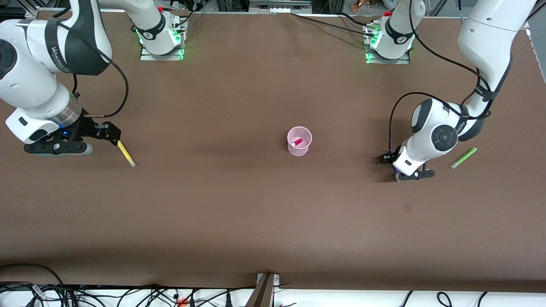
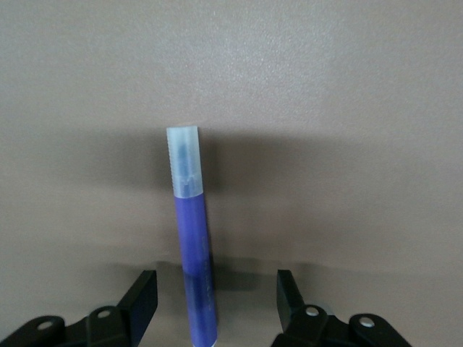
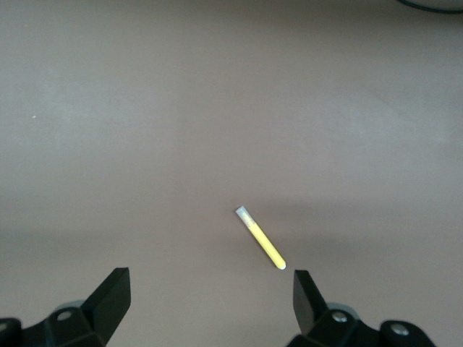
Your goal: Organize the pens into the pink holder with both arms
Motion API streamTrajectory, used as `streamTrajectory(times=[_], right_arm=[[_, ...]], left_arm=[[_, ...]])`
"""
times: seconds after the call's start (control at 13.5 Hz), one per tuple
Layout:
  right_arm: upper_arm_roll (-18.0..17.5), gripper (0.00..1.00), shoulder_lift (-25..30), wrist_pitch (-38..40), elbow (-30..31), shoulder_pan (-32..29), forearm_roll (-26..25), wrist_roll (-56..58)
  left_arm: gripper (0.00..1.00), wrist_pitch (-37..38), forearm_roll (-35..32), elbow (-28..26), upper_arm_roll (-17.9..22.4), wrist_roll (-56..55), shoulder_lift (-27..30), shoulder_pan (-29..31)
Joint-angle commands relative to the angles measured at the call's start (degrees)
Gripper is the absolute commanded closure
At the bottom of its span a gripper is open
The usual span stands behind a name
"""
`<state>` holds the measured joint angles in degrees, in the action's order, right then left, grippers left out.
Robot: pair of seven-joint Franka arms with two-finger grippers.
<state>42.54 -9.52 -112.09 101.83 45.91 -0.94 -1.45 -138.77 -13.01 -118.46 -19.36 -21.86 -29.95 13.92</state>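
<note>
Straddling the purple pen [image 2: 194, 246] on the tabletop [image 1: 239, 204], the left pincer [image 2: 217, 300] gapes ungripped; the right pincer [image 3: 210, 296] spreads wide above the yellow pen [image 3: 261, 238].

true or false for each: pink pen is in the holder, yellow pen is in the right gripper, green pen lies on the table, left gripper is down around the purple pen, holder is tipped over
1. The magenta pen is in the pink holder. True.
2. The yellow pen is held by the right gripper. False: it lies on the table with the open fingers apart from it.
3. The green pen lies on the table toward the left arm's end. True.
4. The left gripper is low over the purple pen, a finger on each side. True; neither finger touches it.
5. The holder is tipped over. False: it stands upright.
</note>
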Motion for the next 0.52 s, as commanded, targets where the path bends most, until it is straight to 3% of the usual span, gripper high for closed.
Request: streamTrajectory(times=[0.0, 0.3, 0.44], right_arm=[[0.0, 0.01, 0.5, -1.6, 1.6, -1.4, 2.6, 2.7], [-0.5, 0.01, 0.6, -1.4, 1.9, -2.8, 2.7, 3.7], [-4.6, 0.01, 0.6, -1.2, 2.0, -6.7, 2.7, 3.6]], left_arm=[[0.56, -0.6, -1.8, -1.8, -0.2, -0.2, 1.2, 0.6], [0.99, -0.5, -2.6, -1.9, -0.2, 0.7, 1.2, 0.9], [1.00, -0.4, -2.6, -2.1, -0.2, 0.7, 1.3, 1.0]])
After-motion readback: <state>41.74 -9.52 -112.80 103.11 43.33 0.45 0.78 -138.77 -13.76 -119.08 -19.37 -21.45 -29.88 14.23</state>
